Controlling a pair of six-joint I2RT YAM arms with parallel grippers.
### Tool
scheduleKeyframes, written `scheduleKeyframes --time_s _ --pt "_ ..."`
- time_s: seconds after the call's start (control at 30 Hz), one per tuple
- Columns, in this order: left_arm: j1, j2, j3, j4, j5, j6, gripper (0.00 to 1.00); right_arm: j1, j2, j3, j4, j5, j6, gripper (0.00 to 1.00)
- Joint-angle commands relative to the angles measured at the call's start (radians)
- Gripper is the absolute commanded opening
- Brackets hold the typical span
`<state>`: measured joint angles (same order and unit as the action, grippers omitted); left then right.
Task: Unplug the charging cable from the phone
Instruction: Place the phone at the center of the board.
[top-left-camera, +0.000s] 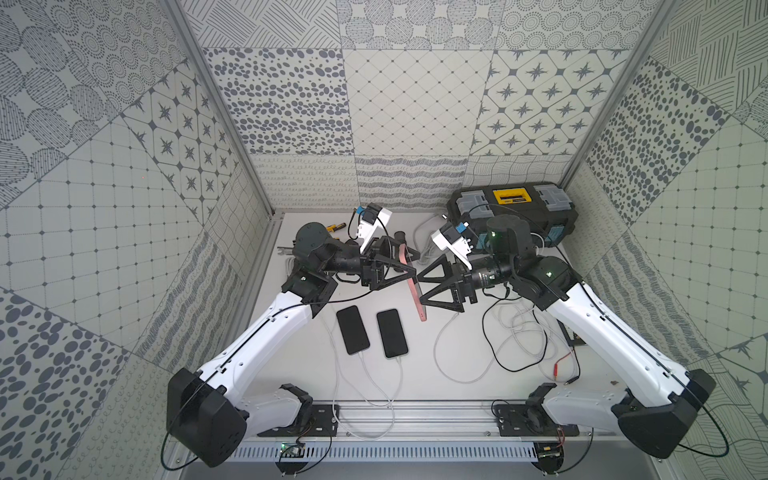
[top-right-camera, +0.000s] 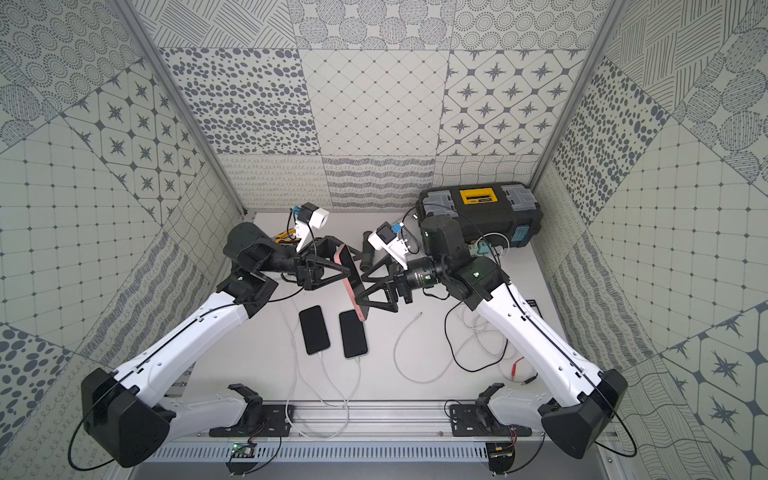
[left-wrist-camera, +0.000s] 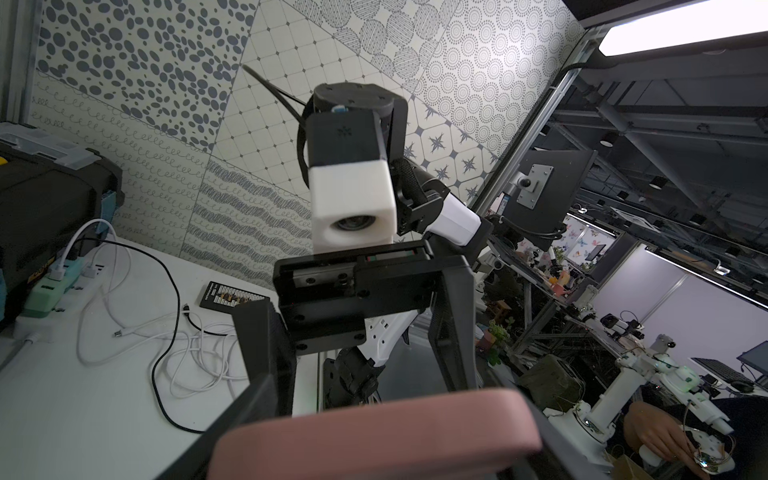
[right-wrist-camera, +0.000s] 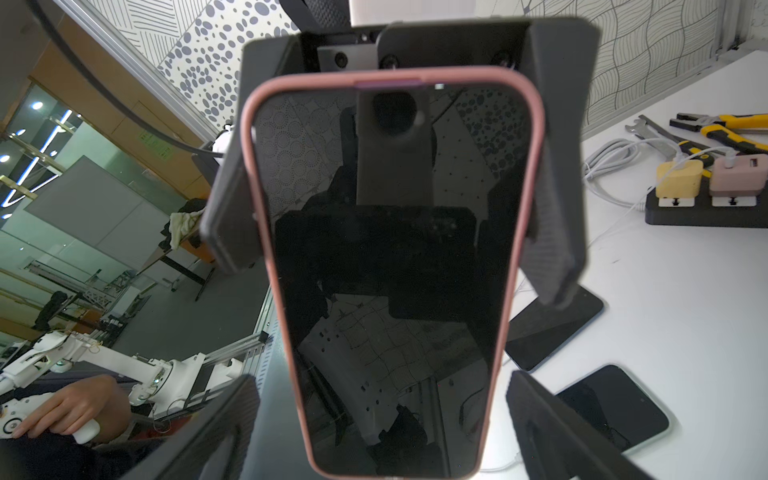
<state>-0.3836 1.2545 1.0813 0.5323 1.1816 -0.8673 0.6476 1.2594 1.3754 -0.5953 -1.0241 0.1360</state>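
Pink phone sits right up against the right wrist cam and fills that view, dark screen facing the lens, pink case rim all round. In the left wrist view only the blurred pink edge shows, very close. Left tool is narrow and clamps the pink phone across its width, one finger pressed on each long side, so it holds it. The pink phone is up off the surface, on edge between the two tools at mid-scene, seen in both top views just beyond the black phones. Right tool is wide, its fingers flank the pink phone and gaps show between them and the case, so it grips nothing. In a top view the two tool tips nearly meet at the phone, left tool on one face and right tool on the other. Cable, white, lies in a loose loop on the surface beside the right arm, with its free plug end near the right tool and apart from the pink phone. Two black phones lie flat side by side, screens up, each with a white lead plugged into its near end. Toolbox, black with a yellow handle, stands at the far right corner. Power strip carries a yellow and a pink charger. Pliers lie behind it.
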Motion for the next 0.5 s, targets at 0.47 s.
scheduleKeyframes --time_s 0.47 --pt "-0.009 -0.004 0.012 0.104 0.012 -0.01 0.0 0.05 0.034 0.024 0.041 -0.011 -0.052 0.93"
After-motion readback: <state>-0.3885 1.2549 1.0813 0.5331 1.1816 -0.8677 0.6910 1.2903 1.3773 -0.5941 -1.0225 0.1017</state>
